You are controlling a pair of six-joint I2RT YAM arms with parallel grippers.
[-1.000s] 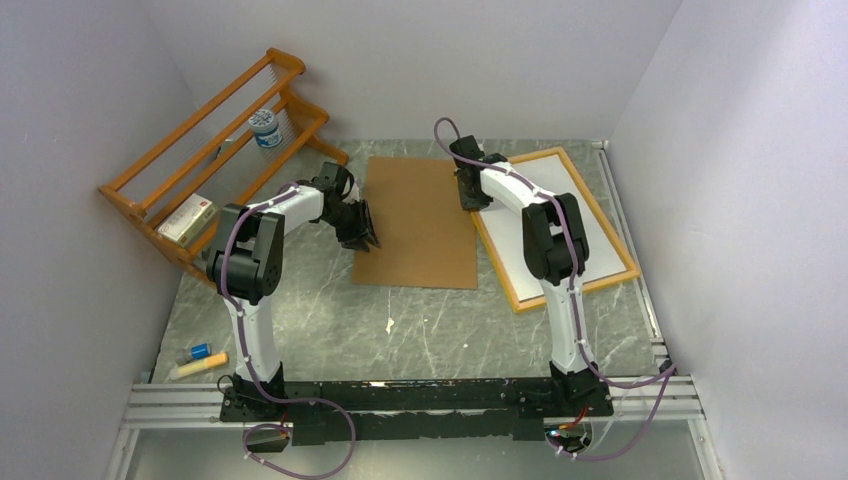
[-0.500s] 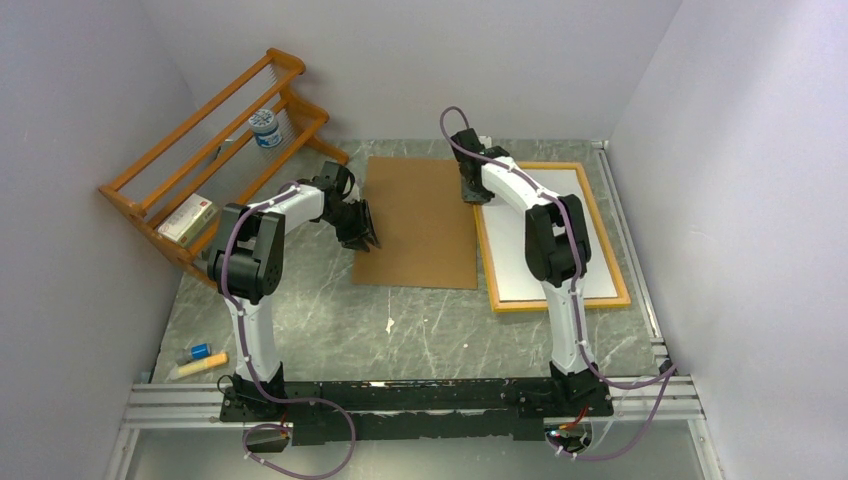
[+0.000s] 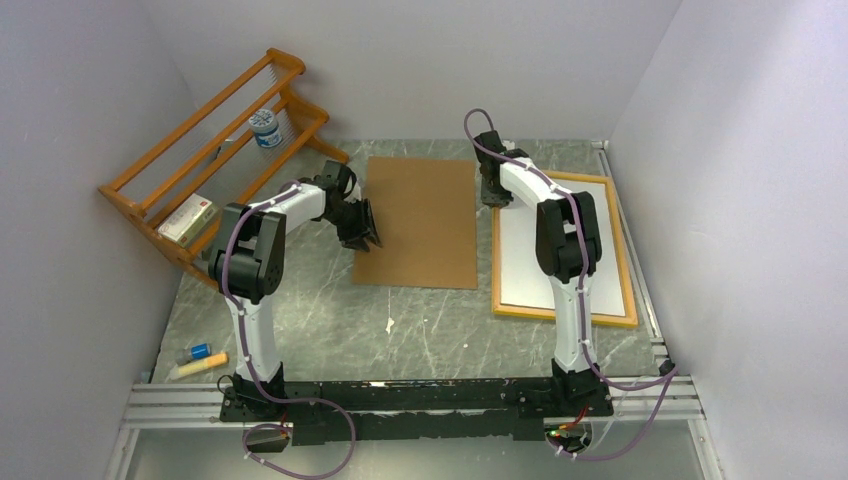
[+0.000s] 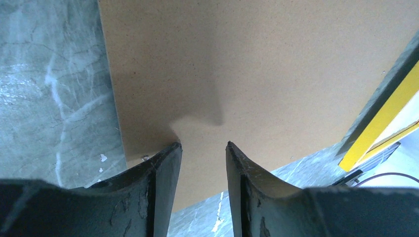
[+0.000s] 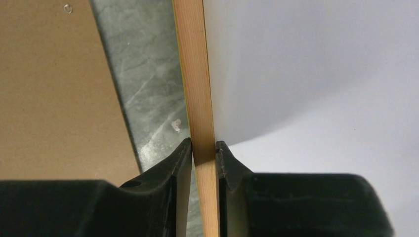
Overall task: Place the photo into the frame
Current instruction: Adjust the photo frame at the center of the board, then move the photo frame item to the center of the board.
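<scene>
The frame (image 3: pixel 565 317) is laid flat at the table's (image 3: pixel 330 320) right side, wood-orange back up, and its opening is filled by the photo (image 3: pixel 520 272), white back showing. Its left rail is pinched near the far corner by the right gripper (image 5: pixel 203 148), jaws narrowed onto the wood. A strip of bare table is left between that rail and the hardboard panel (image 3: pixel 420 220); little room is seen at the right wall. The left gripper (image 4: pixel 203 148) is held over the panel's near-left corner, jaws half apart, nothing gripped. Since a second ago the frame has been swung from askew to nearly square and drawn off the panel's edge.
</scene>
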